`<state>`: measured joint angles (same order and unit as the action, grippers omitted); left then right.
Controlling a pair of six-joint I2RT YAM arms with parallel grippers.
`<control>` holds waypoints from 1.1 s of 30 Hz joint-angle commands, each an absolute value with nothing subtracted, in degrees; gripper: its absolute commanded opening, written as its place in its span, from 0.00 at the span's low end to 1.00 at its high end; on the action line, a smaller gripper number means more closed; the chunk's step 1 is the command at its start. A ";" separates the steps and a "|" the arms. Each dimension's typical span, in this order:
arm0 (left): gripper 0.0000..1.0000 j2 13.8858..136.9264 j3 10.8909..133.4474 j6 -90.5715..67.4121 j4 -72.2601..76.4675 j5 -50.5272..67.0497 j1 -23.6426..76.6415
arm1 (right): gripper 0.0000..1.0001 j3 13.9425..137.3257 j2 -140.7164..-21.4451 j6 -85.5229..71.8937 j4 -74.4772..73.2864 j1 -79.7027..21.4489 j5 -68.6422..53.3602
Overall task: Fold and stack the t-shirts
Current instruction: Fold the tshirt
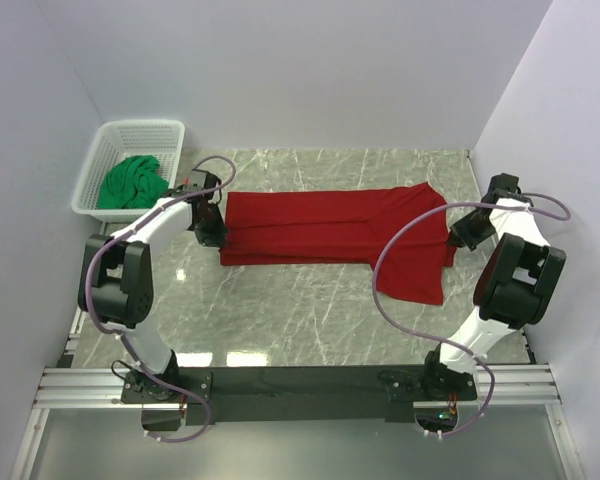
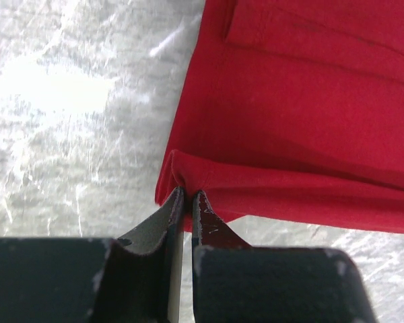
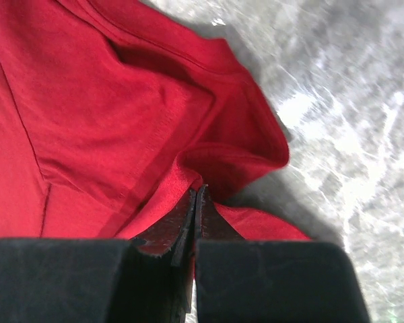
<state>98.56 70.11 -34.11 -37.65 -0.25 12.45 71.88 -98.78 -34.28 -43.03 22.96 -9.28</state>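
Pinching red t-shirt (image 1: 330, 228) at both ends: my left gripper (image 2: 186, 195) clamped on hem, right gripper (image 3: 196, 192) clamped on opposite edge. Green t-shirt (image 1: 132, 182) in basket (image 1: 140, 126).

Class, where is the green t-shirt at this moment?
In the top view, the green t-shirt lies bunched inside the white basket at the far left corner of the table, beside the left arm and apart from the red t-shirt.

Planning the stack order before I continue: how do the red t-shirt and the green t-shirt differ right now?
The red t-shirt lies stretched out on the marble table; the green t-shirt sits bunched in the white basket. The red one is pinched at opposite ends by the left gripper and right gripper; the green one is untouched. Shared: both are solid-coloured, and neither is stacked.
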 commanded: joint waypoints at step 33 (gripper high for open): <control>0.61 100.47 70.49 -35.60 -27.60 -4.92 11.34 | 0.43 78.14 -103.03 -34.11 -38.40 20.04 -5.46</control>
